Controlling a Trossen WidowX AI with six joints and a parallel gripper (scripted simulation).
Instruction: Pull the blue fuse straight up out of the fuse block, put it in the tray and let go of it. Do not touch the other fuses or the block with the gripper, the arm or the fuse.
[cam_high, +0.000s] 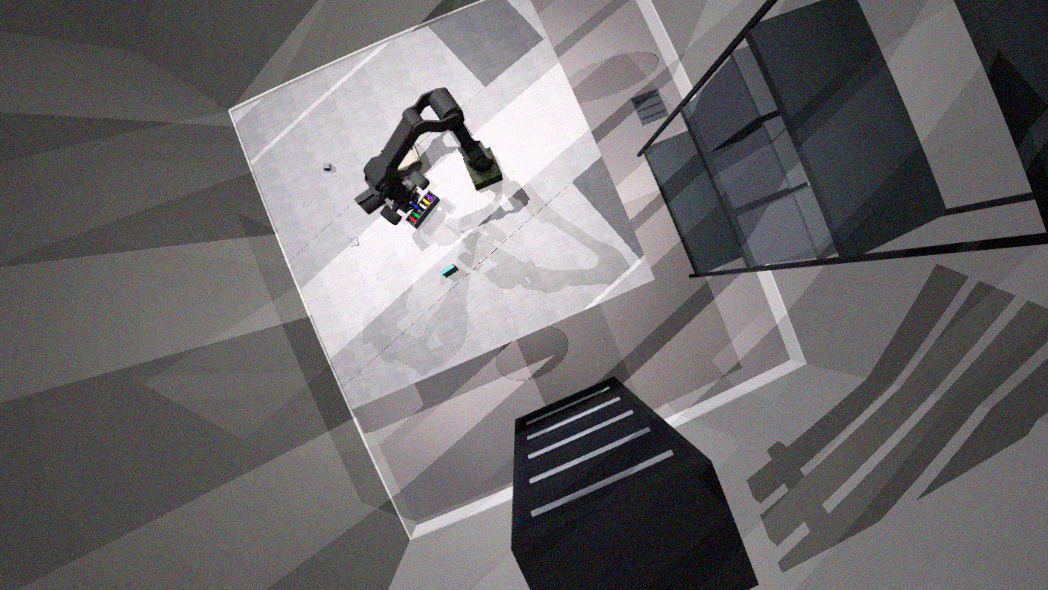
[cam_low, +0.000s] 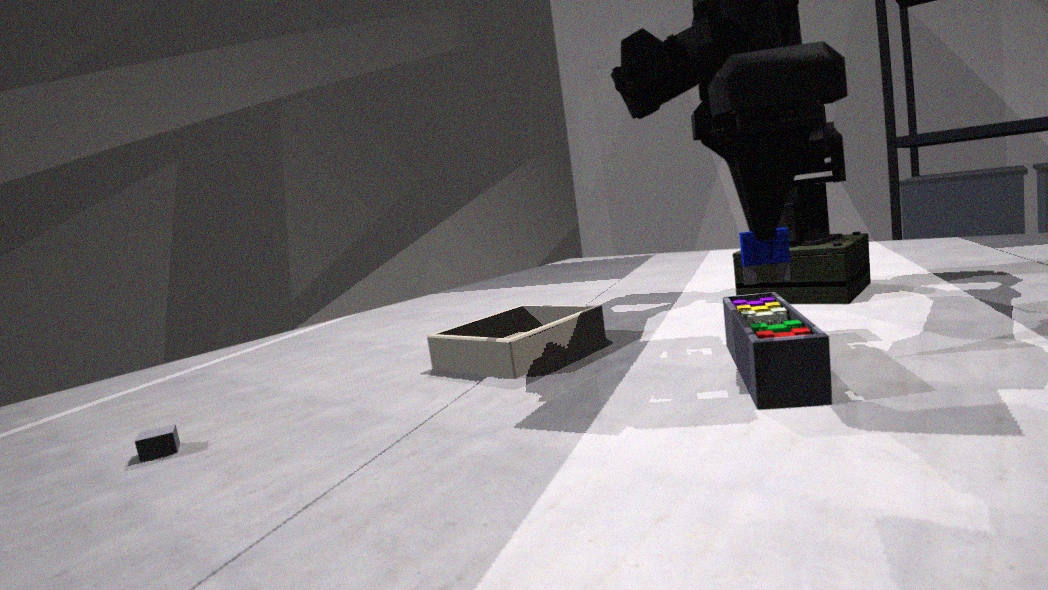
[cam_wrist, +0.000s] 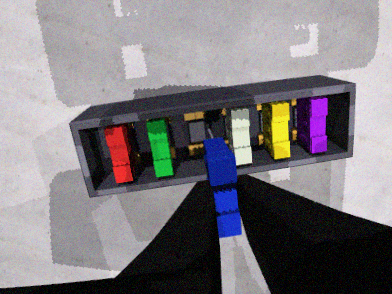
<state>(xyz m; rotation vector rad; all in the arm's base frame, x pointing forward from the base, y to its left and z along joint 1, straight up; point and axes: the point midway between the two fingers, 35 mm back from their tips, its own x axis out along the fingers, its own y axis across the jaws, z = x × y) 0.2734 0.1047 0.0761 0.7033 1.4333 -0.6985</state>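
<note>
My gripper (cam_low: 764, 236) (cam_wrist: 223, 190) is shut on the blue fuse (cam_low: 753, 249) (cam_wrist: 220, 167). The fuse hangs upright above the fuse block (cam_low: 793, 373) (cam_wrist: 200, 99), with a gap between its pale lower part and the block's top in the exterior view. The slot between the green fuse (cam_wrist: 160, 148) and the white fuse (cam_wrist: 241, 137) is empty. The red fuse (cam_wrist: 119, 152), yellow fuse (cam_wrist: 278, 131) and purple fuse (cam_wrist: 313, 125) sit in the block. The beige tray (cam_low: 469, 357) stands left of the block in the exterior view, empty as far as its inside shows.
A small dark block (cam_high: 327, 167) (cam_low: 156, 443) lies beyond the tray, away from the arm's base. A cyan block (cam_high: 449, 270) lies on the other side of the fuse block. The arm's dark green base (cam_low: 806, 274) stands behind the block in the exterior view.
</note>
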